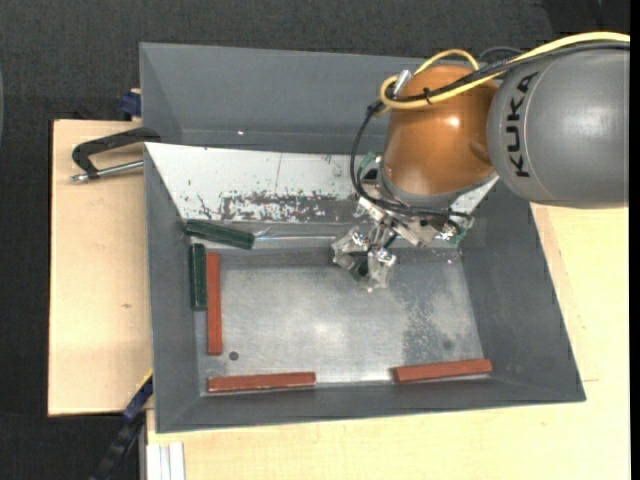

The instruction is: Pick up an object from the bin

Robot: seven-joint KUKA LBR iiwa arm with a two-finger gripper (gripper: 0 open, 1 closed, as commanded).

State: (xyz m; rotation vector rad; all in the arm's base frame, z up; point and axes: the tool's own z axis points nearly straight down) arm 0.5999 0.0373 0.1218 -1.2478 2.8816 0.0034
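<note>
The metal gripper (pixel 370 256) under the orange wrist cover is being held low over bare floor near the back wall of the grey metal bin (pixel 300 88). Whether it is open or closed cannot be told, and nothing is being seen in its grasp. Every pickable thing is lying well apart from it:

- a dark green flat bar (pixel 222 234) at the back left
- a thin dark green strip (pixel 198 276) beside a red-brown bar (pixel 213 308) along the left wall
- two more red-brown bars (pixel 262 380) (pixel 442 371) along the front wall

The pick is being judged as not yet begun, with approach, grasp and lift all being left to do.
</note>
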